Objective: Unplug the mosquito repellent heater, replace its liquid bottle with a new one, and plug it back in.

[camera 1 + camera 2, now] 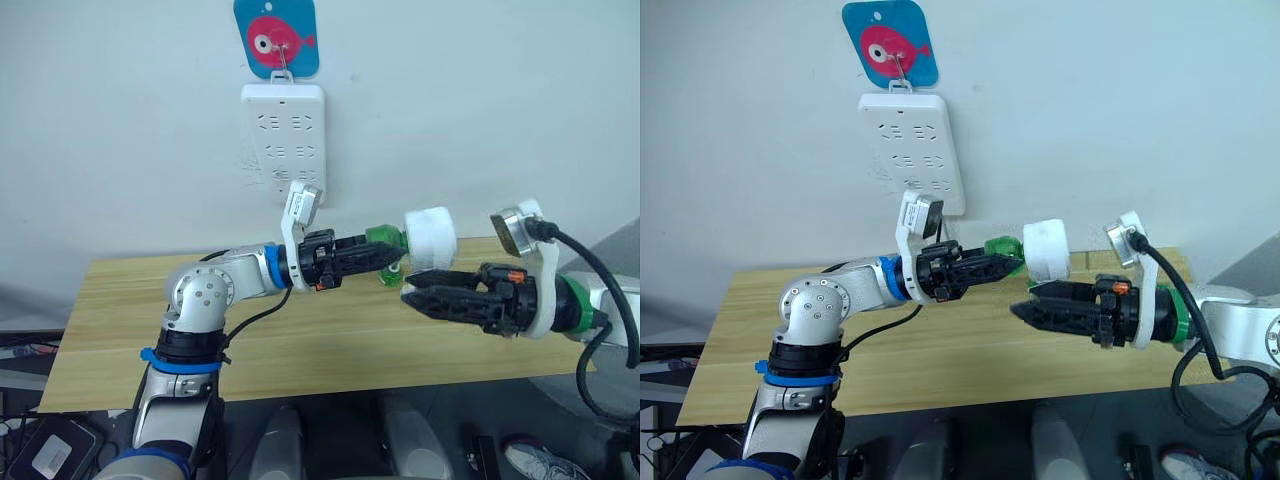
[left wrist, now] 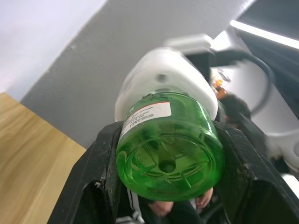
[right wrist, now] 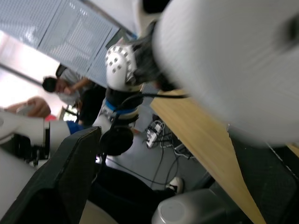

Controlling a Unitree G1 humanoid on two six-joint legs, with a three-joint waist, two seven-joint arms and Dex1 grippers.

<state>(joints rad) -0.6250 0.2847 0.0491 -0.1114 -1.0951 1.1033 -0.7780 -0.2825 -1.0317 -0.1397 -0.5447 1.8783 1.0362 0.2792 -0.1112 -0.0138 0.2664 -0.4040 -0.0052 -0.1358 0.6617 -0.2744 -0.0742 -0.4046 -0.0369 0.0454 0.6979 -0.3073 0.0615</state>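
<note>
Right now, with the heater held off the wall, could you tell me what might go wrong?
The left gripper alone holds the green bottle, with the mosquito repellent heater on its far end above the table; a loose joint could drop the heater. The right gripper is closing around it from below and could knock it.
</note>
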